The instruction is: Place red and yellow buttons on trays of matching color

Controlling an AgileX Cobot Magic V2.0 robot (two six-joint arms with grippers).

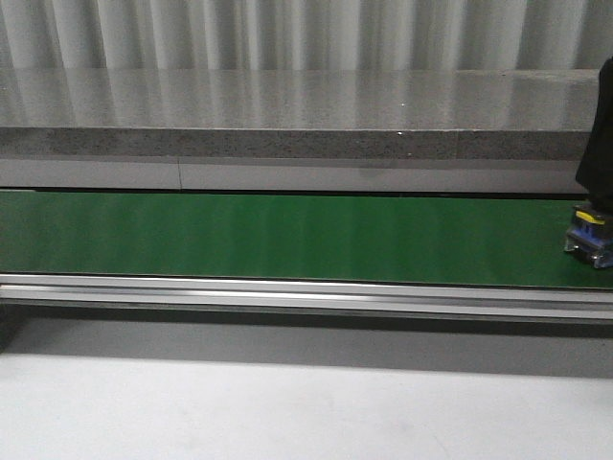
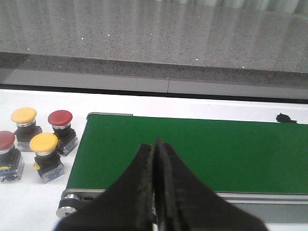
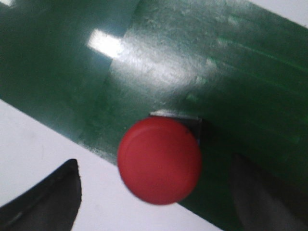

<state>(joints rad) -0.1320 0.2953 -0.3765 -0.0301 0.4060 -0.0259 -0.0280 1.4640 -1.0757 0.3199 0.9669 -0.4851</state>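
Note:
A red button (image 3: 160,160) stands on the green belt (image 3: 216,72) near its edge, and my right gripper (image 3: 159,195) is open with a finger on either side of the button, not touching it. In the front view only the button's blue and yellow base (image 1: 589,238) shows, under the right arm (image 1: 600,144) at the belt's far right. My left gripper (image 2: 155,145) is shut on nothing above the belt's end (image 2: 192,149). Beside that end, on the white table, stand two yellow buttons (image 2: 23,115) (image 2: 44,143) and two red ones (image 2: 60,117) (image 2: 6,140). The trays are out of view.
The long green conveyor belt (image 1: 287,235) runs across the front view with a metal rail (image 1: 287,292) along its near side. A grey speckled ledge (image 1: 287,115) rises behind it. The belt's end roller (image 2: 70,207) sits near the button group.

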